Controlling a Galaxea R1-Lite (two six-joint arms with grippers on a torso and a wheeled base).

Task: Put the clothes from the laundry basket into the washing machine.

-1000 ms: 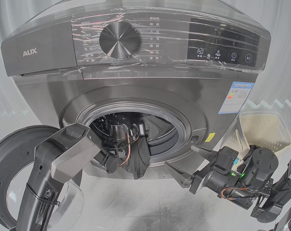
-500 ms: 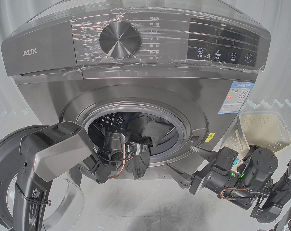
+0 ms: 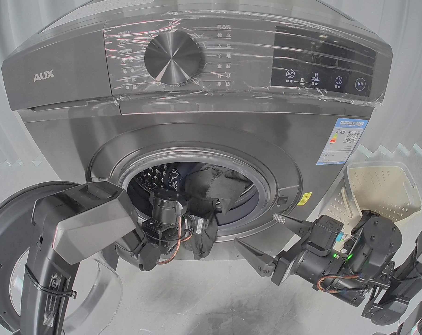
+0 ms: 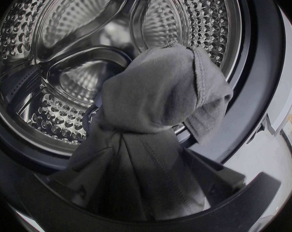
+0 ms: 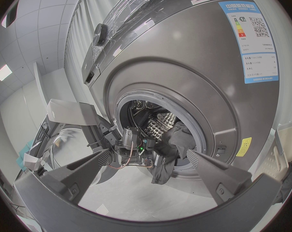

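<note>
The washing machine (image 3: 229, 131) stands with its round door (image 3: 10, 238) swung open to the left. A dark grey garment (image 3: 215, 184) is bunched in the drum mouth, and its lower part hangs out over the front rim. My left gripper (image 3: 202, 223) sits at that rim; its fingers stand apart, and the garment (image 4: 152, 107) lies loosely between them. My right gripper (image 3: 257, 231) is open and holds nothing, low in front of the machine and right of the opening. The cream laundry basket (image 3: 383, 182) stands at the right.
A dark blue patterned cloth (image 3: 173, 175) lies deeper in the steel drum (image 4: 71, 81). The open door takes up the floor at the left. Bare grey floor (image 3: 197, 294) lies in front of the machine. Pale curtains hang behind it.
My left arm has drawn back out of the drum, down and to the left, and its gripper is starting to close on the grey garment. My right gripper has shifted slightly left.
</note>
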